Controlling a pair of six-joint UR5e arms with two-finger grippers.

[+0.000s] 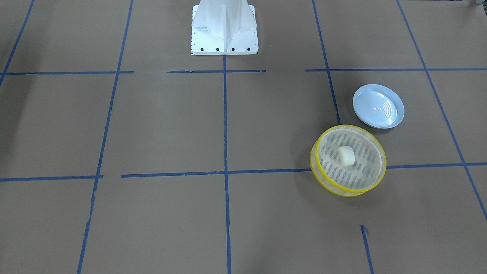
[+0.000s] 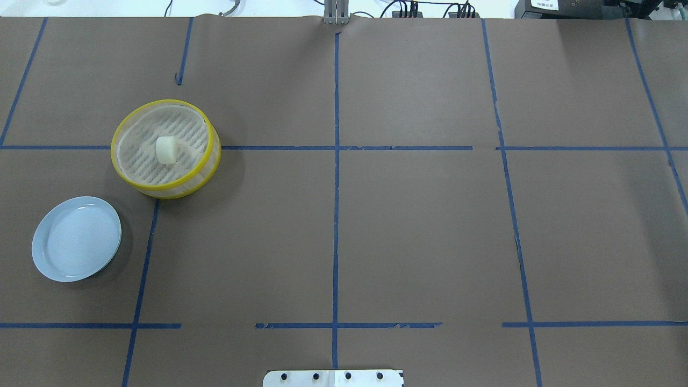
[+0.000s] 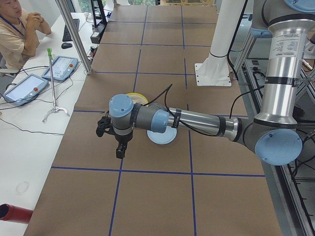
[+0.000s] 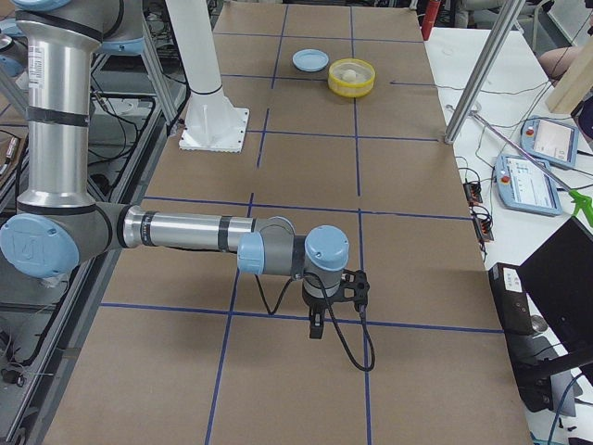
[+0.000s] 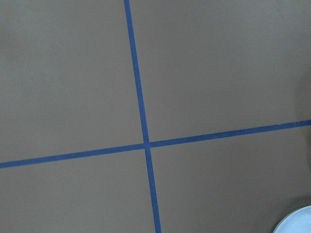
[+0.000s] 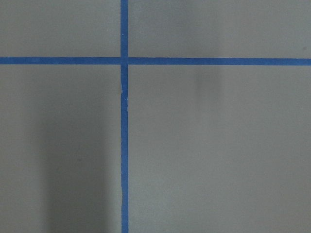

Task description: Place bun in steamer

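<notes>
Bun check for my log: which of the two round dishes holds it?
The yellow-rimmed steamer holds the bun; the pale blue plate beside it holds nothing.

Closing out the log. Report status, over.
Left gripper and right gripper: open or shut, cannot tell. Bun sits inside steamer. Plate apart beside it; nothing obstructing.

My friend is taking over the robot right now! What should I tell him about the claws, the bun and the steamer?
Left claw: seen only from the side, so open or shut cannot be told; it hangs above the table near the plate.
Right claw: same, and far from the steamer.
Bun: lying inside the steamer.
Plate: empty, beside the steamer.
Done: bun placed.
Left: apparently nothing.
</notes>
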